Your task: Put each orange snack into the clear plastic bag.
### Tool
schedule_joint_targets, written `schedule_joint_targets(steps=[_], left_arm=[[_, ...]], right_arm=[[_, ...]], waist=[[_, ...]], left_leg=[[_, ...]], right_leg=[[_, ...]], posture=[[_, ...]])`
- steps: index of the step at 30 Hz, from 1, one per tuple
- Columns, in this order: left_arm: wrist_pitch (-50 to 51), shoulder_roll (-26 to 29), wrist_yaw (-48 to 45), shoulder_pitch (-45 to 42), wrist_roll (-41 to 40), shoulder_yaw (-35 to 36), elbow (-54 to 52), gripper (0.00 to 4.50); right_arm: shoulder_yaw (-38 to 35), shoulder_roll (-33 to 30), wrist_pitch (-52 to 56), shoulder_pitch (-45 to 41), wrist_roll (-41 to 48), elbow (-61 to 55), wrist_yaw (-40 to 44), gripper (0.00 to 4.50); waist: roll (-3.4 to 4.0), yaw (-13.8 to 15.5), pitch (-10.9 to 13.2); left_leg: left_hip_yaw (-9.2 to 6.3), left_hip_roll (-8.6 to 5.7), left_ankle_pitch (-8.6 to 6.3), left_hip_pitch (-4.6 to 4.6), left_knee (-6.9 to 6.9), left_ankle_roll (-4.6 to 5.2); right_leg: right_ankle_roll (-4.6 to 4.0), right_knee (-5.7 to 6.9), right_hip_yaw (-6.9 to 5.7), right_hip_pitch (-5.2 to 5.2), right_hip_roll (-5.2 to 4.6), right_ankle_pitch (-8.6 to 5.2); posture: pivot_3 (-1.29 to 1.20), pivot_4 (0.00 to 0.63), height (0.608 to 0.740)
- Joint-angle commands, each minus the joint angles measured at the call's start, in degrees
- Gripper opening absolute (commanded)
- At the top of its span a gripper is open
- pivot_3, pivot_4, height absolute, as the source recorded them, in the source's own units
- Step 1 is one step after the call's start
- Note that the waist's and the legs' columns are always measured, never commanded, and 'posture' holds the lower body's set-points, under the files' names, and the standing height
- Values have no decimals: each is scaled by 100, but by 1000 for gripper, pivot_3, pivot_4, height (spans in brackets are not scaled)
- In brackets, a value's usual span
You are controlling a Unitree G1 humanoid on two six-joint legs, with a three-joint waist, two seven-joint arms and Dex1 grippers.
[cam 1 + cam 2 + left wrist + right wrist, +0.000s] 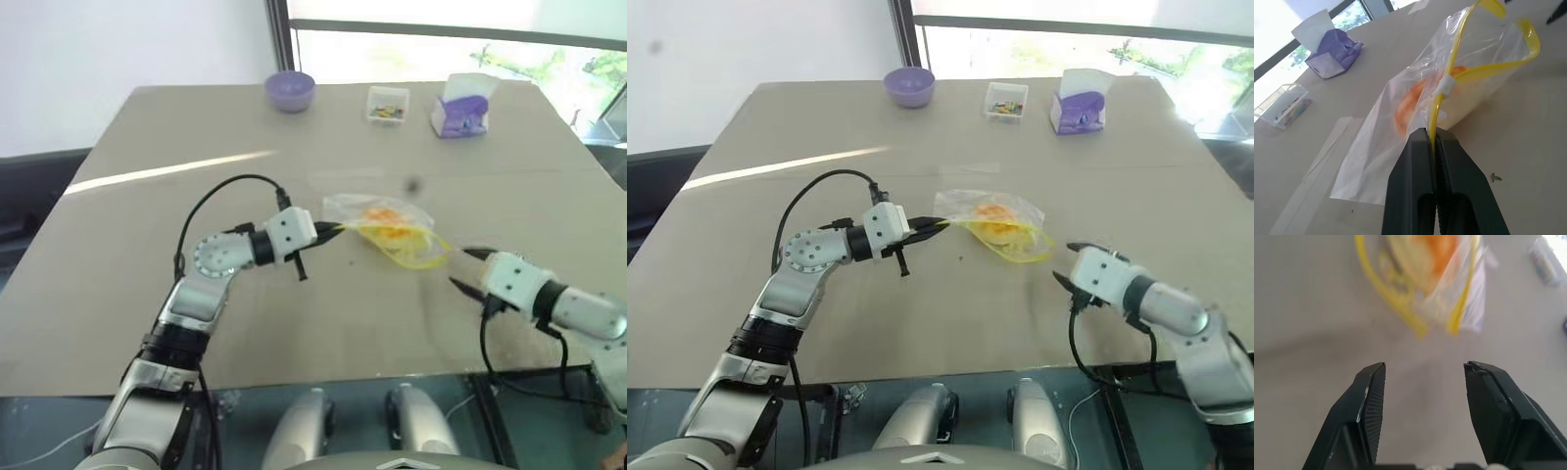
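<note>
The orange snack (1413,100) lies inside the clear plastic bag (997,223), which rests mid-table with its yellow-rimmed mouth gaping toward the right gripper (1422,377). The left gripper (1434,139) is clamped together on the seal strip, evidently to hold the mouth up and steady. The right gripper's jaws stand apart and empty, near the mouth but clear of it, consistent with a completed drop.
</note>
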Motion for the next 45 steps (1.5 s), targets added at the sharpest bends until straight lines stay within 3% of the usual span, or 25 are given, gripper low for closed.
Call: schedule_joint_targets(steps=[1, 6, 11, 14, 17, 45], left_arm=[[-38, 59, -74, -136, 23, -7, -163, 0], [184, 56, -160, -131, 6, -79, -356, 0], [373, 95, -139, -92, 29, -109, -562, 0], [479, 102, -100, -77, 24, -97, -654, 0], [536, 105, -76, -71, 26, -87, -691, 0], [784, 92, -25, -157, -47, -39, -776, 0]], right_arm=[[415, 61, 69, -936, -56, -407, 6, 2798], [1950, 726, -448, -2321, -1130, 458, -229, 2798], [2482, 1438, -449, -2958, -1344, 1029, -286, 2798], [2622, 1544, -502, -2973, -1409, 1094, -180, 2000], [2656, 1557, -579, -2991, -1440, 1128, -142, 441], [2554, 1522, -202, -2810, -1661, 1029, -86, 441]], waist=[[0, 9, 0], [-2, 37, 0], [-2, 65, 0], [-3, 68, 0], [-3, 58, 0], [-2, 47, 0]], left_leg=[[-3, 2, 0, 0, -1, 0], [-7, 7, 0, -5, -4, -3], [-13, -13, 15, -41, -3, -27], [-17, -15, 16, -83, -2, -28], [-15, -17, 16, -106, -2, -29], [-14, -17, 16, -103, -2, -29]], right_leg=[[0, 0, -3, 0, 2, 0], [-2, -6, -11, -4, 8, 0], [-3, -13, -13, -35, -9, 1], [-3, -13, -15, -77, -12, 1], [-3, -7, -14, -100, -12, 2], [-3, 2, -13, -101, -11, 2]], posture=[[0, 150, 740], [0, 150, 740], [0, 150, 740], [0, 150, 740], [0, 150, 740], [0, 150, 740]])
